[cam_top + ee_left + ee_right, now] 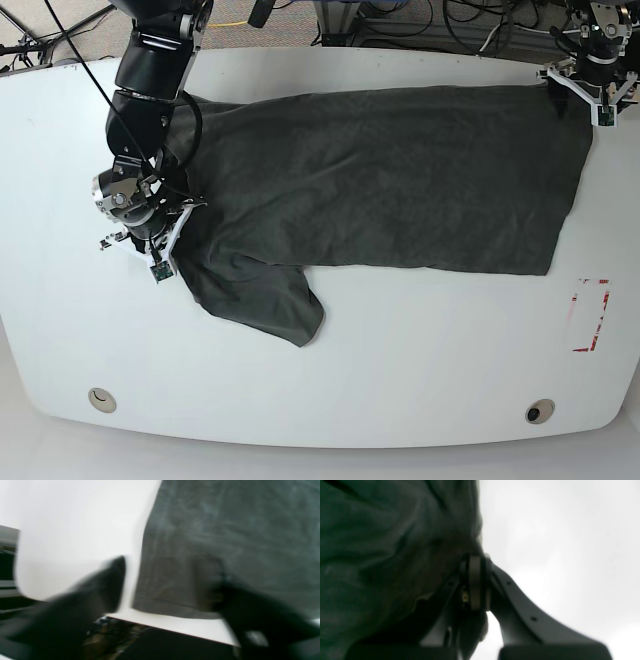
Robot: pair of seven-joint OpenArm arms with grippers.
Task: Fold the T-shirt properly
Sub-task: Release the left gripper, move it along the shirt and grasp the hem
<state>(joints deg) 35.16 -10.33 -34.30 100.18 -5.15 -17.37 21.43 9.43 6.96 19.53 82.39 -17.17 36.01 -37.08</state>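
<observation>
Base view: shirt (pixel 390 180) lies spread across table (pixel 300 380). Right gripper (pixel 160 262) pinches its left edge; left gripper (pixel 592 100), fingers apart, sits at far-right corner.

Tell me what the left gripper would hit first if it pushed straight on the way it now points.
Probably the T-shirt: the open left gripper straddles its edge, one finger over the bare table. Blur leaves depth unclear.
</observation>
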